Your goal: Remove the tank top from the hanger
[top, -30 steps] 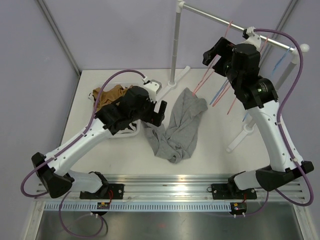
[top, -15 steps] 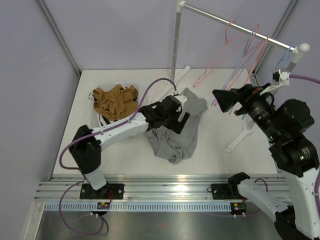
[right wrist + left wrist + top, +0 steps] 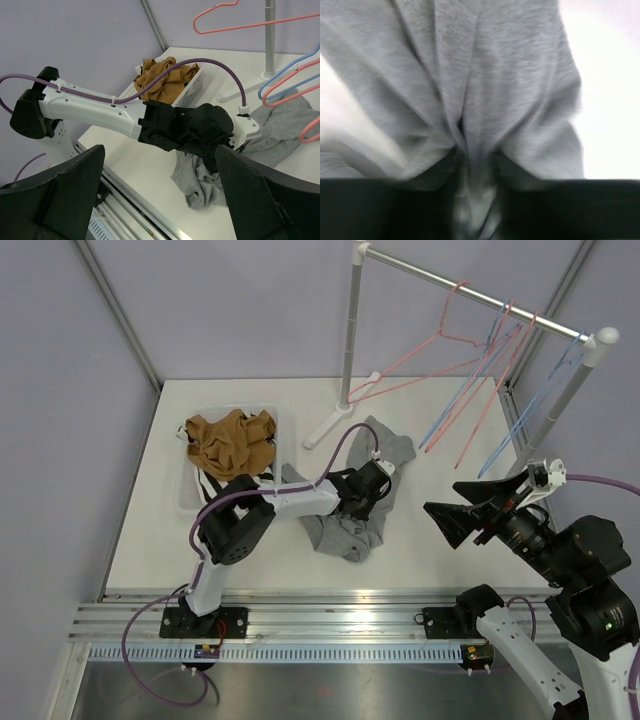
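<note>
- Jaws of the left gripper (image 3: 368, 492) look pinched on a fold of the tank top (image 3: 340, 532). The wrist view is blurred, so I would not swear to it, but grey cloth bunches into a tight ridge right between the dark fingers.
- Jaws of the right gripper (image 3: 443, 497) stand wide apart with nothing between them. It is held up in the air over the right side of the table (image 3: 150, 530).
- The tank top lies crumpled on the table near the middle, just right of the basket (image 3: 194, 89), with the left arm stretched low across to it.
- Pink and blue hangers (image 3: 490, 380) hang tilted on the rail (image 3: 470, 290) at the back right, well apart from the grey cloth.
- A brown garment (image 3: 230, 440) is heaped in the basket at the left of the table.
</note>
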Tool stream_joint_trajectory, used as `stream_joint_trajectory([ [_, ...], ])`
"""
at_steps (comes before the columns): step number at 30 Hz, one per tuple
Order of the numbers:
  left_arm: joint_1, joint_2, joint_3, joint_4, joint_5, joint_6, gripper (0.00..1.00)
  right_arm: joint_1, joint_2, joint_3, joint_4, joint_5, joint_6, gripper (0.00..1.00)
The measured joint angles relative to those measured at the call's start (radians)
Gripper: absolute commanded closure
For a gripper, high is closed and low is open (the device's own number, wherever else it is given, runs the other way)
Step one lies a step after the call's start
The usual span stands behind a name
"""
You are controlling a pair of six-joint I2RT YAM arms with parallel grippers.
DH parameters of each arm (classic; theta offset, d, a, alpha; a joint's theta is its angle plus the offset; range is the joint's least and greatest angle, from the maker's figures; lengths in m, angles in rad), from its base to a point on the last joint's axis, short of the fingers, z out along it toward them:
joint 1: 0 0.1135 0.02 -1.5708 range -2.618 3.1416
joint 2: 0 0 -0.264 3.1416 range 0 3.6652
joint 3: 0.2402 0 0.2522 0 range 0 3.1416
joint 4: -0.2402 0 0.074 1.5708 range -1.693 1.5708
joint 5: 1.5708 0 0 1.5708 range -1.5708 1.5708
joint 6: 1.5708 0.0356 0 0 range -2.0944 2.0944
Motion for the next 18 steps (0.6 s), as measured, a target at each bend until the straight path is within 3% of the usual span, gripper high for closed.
stream_joint_trajectory([
  [1,0.0,0.003,0.0,0.009,-0.004,-0.003,1.0,0.0,-0.007,-0.003,-0.003,-0.005,-0.006,0.01],
  [9,-0.006,-0.065,-0.039,-0.03,-0.076,-0.01,1.0,0.0,-0.062,-0.01,-0.033,-0.016,-0.034,0.01],
  [14,-0.003,-0.251,-0.022,-0.127,-0.194,-0.009,1.0,0.0,-0.084,-0.01,-0.044,-0.014,-0.037,0.01],
  [18,0.015,-0.4,0.088,-0.196,-0.311,-0.009,1.0,0.0,-0.093,-0.01,-0.053,-0.012,-0.037,0.0],
])
